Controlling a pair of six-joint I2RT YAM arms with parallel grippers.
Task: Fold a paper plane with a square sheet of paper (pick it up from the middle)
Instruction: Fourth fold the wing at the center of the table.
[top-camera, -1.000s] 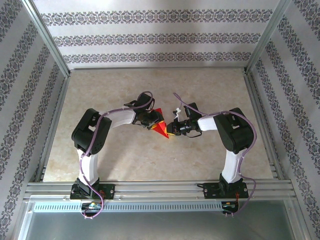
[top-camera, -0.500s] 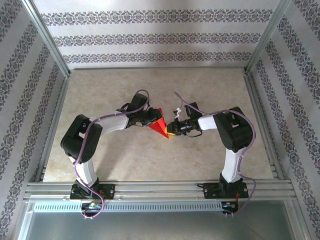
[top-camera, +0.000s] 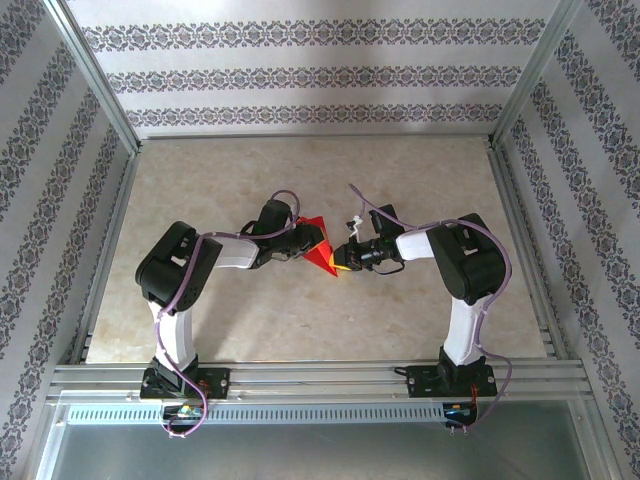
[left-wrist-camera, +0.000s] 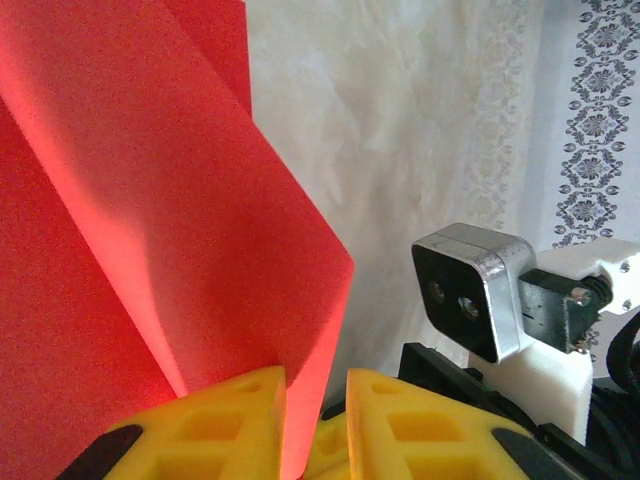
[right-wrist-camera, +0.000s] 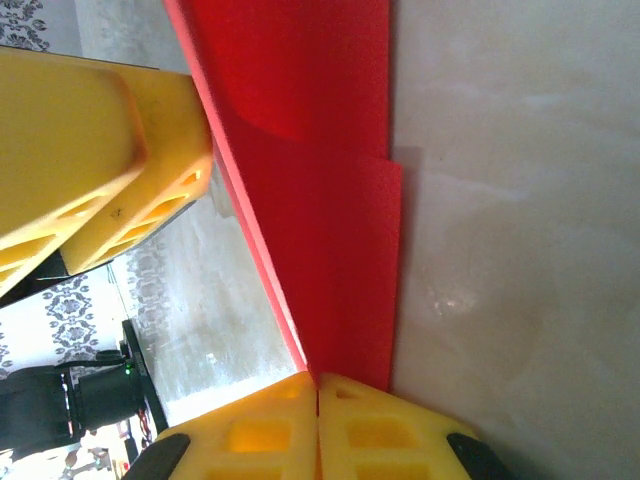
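Right wrist view: the right gripper (right-wrist-camera: 318, 388) is clenched, its fingertips meeting on a corner of the red paper (right-wrist-camera: 320, 200). The paper is folded in overlapping layers and its upper part is cut off by the frame. The left fingers (right-wrist-camera: 100, 170) lie close against its other face.

Left wrist view: a paper flap (left-wrist-camera: 200, 250) runs down between the fingers of the left gripper (left-wrist-camera: 315, 400), which stand narrowly apart. I cannot tell whether they pinch it.

Top external view: both grippers, left (top-camera: 305, 248) and right (top-camera: 340, 258), meet over mid-table (top-camera: 300, 320). The paper (top-camera: 322, 255) sits between them, partly hidden, and its outline is hard to make out.
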